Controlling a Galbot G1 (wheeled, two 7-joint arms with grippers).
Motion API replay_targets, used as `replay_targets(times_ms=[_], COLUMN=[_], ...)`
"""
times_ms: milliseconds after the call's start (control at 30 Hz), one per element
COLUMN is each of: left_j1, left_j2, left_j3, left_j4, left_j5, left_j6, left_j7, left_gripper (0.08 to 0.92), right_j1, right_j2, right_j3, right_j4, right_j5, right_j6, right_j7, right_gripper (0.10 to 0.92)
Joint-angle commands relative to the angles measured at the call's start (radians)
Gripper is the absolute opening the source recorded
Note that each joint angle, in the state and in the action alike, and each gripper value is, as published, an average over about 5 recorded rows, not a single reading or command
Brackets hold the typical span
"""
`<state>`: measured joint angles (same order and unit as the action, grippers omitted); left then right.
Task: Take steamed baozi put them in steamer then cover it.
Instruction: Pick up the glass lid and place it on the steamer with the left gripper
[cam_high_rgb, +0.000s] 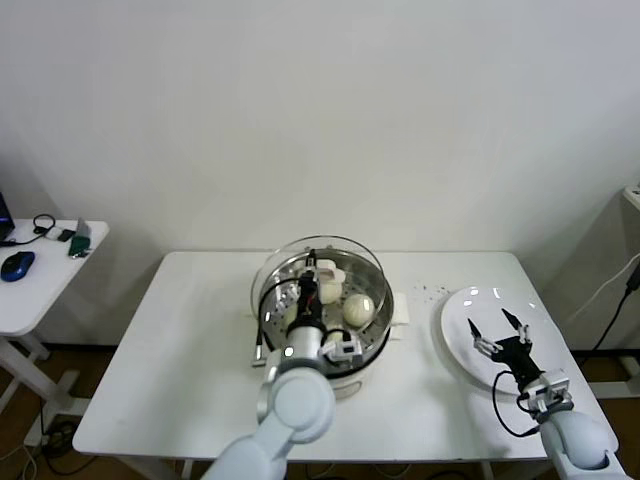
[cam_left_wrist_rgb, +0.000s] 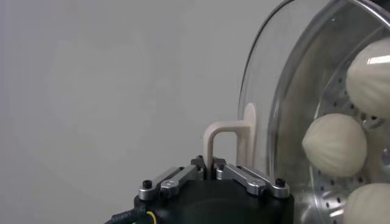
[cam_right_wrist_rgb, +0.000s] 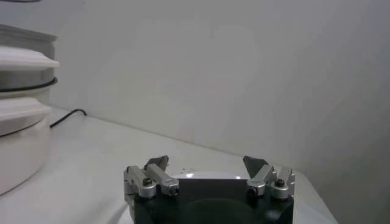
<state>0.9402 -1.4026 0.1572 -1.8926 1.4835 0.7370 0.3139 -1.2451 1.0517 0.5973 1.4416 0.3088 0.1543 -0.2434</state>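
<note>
Centrally, a long white rectangular table (cam_high_rgb: 180, 340) carries everything, with a smaller white side table (cam_high_rgb: 40, 290) off to the robot's left holding a blue computer mouse (cam_high_rgb: 17, 265). On the main table stands the steamer (cam_high_rgb: 365, 345), a large round shiny stainless-steel pot on a white base with white side handles. Over it sits the cover (cam_high_rgb: 365, 262), a round clear glass lid with a metal rim, about as wide as the pot; whether its rim rests fully on the pot cannot be told. To the robot's right, near the table edge, lies a flat round white plate (cam_high_rgb: 470, 310), well apart from the steamer.

Above the lid, the left gripper (cam_left_wrist_rgb: 210, 167) is clamped tightly on the lid's cream rectangular handle (cam_left_wrist_rgb: 222, 137). The right gripper (cam_high_rgb: 500, 330) hangs over the plate with its fingers spread wide, holding nothing.

Inside the pot, on the perforated tray, lie the steamed baozi (cam_left_wrist_rgb: 335, 145), small smooth cream-white dough buns; three show through the glass in the left wrist view.
</note>
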Motion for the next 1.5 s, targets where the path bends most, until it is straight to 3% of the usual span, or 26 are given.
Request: replay_targets(times_ms=[33,1500], left_j1=[0.013,0.011], left_j2=[-0.053,-0.041], left_j3=[0.023,0.026], left_j4=[0.056,0.144], left_j5=[0.087,0.065], left_j6=[-0.01,-0.024], left_j7=[0.009,-0.058], left_gripper=[0.147,0.147], right_j1=[0.002,-0.012], right_j2=[0.004,0.025], right_j3=[0.006,0.044], right_j4=[-0.005,-0.012], right_j5=[-0.001,-0.007], right_j6=[0.003,0.017], right_j7=[-0.004,-0.042], right_gripper=[0.823,0.823])
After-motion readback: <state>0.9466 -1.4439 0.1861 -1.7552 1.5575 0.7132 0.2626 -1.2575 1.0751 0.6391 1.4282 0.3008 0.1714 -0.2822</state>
